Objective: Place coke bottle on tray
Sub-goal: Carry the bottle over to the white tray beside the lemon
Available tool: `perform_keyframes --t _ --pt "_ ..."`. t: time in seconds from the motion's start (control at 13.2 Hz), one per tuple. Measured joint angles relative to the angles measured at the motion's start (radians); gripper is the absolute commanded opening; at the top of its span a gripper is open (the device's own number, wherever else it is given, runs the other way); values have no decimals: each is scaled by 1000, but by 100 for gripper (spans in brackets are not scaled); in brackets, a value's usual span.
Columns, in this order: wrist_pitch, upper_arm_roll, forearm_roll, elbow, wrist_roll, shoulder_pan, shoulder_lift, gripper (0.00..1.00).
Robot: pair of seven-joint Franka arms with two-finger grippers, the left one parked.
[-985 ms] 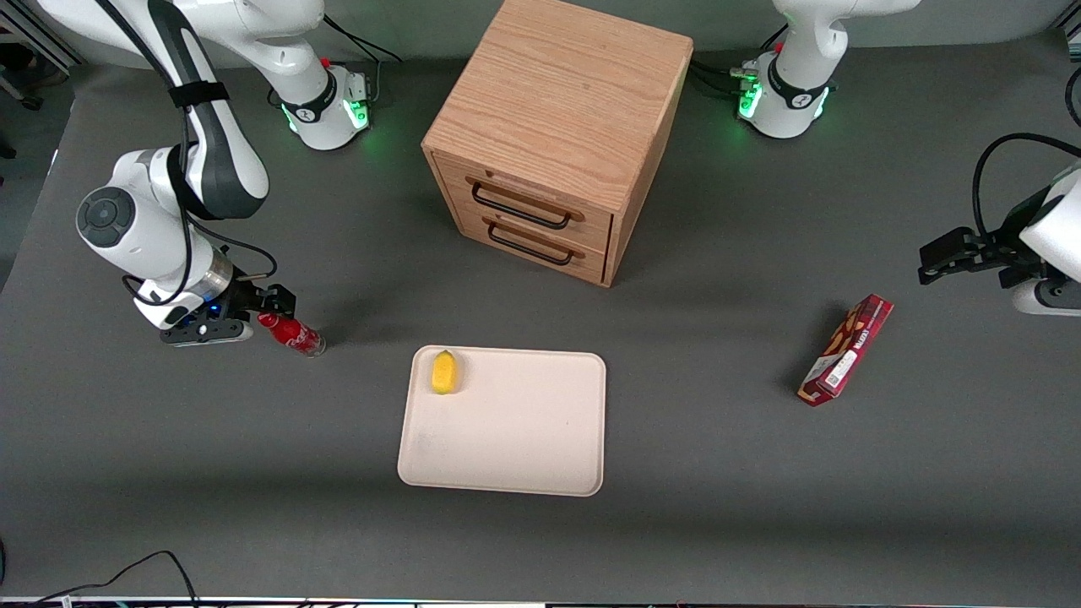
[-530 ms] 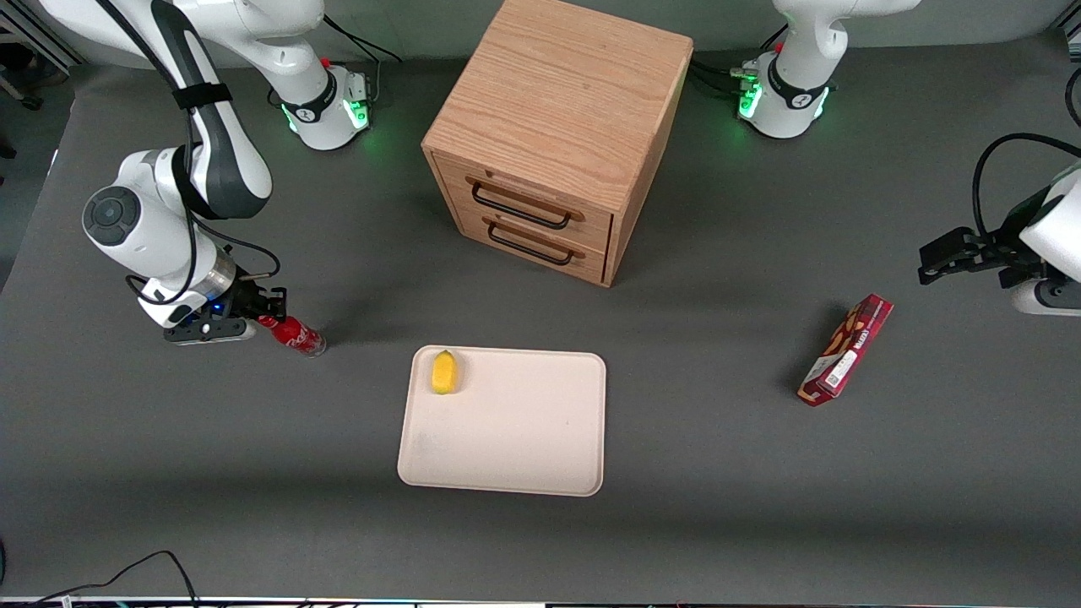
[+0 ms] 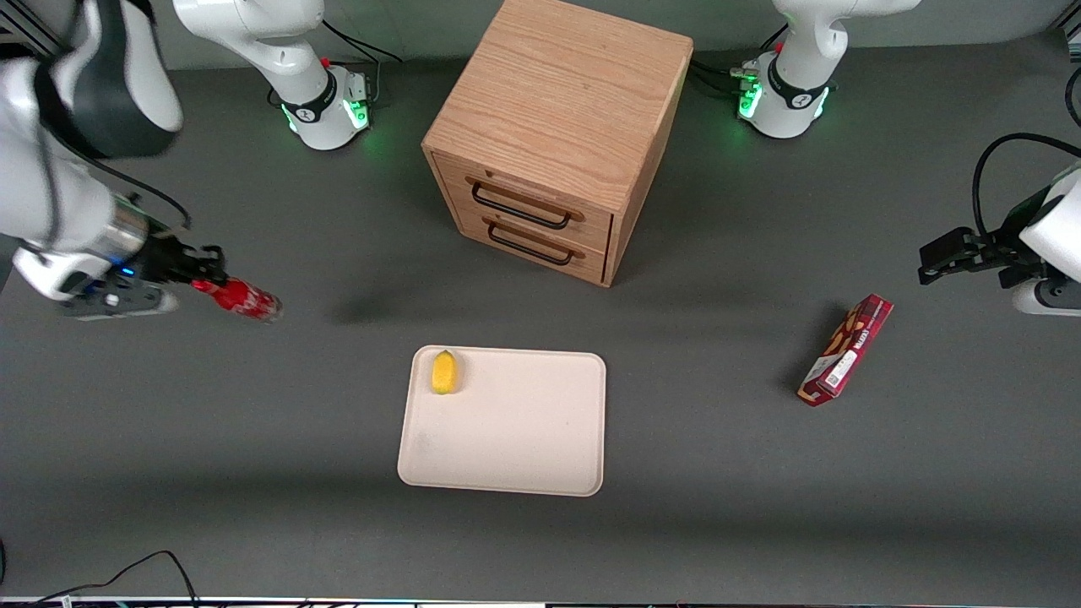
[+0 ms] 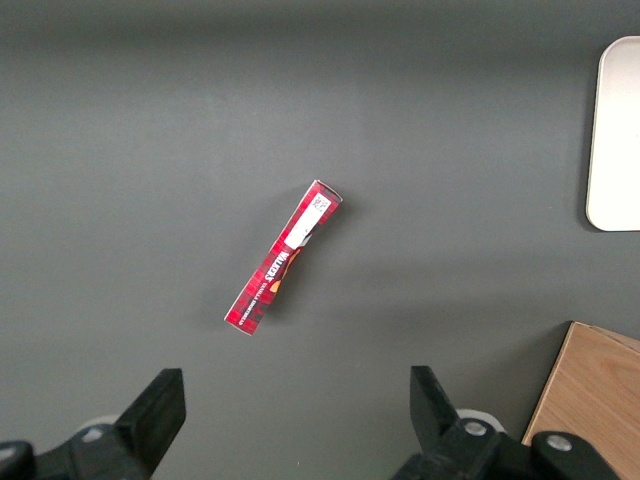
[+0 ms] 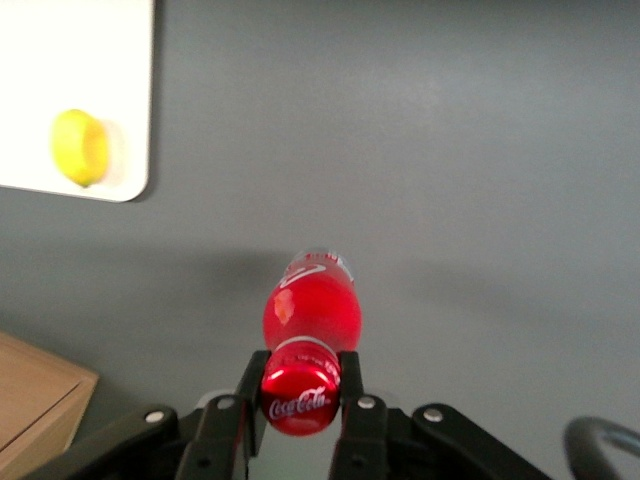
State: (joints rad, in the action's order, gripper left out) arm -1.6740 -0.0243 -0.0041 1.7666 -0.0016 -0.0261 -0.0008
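Gripper (image 3: 205, 274) clamped on the bottle (image 3: 237, 298) at the cap; wrist view shows both fingers (image 5: 252, 392) pressed against the cap (image 5: 300, 400). Bottle is lifted clear of the table (image 3: 718, 439), hanging base-down at the working arm's end. Tray (image 3: 515, 439) sits well apart from it, nearer the front camera, in front of the cabinet (image 3: 557, 135). Lemon (image 3: 444, 372) lies in a tray corner. Red box (image 3: 846, 350) lies toward the parked arm's end.
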Motion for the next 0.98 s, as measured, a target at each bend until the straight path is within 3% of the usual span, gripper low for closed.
perform_keyframes --t 0.23,0.38,0.61,0.98 --pt "283 -1 0 -352 39 -1 130 0" --pt "340 -4 -1 -511 100 -25 261 0" --pt "261 -7 -1 -635 236 -131 454 0" --pt "-34 9 -4 -695 437 -292 685 0"
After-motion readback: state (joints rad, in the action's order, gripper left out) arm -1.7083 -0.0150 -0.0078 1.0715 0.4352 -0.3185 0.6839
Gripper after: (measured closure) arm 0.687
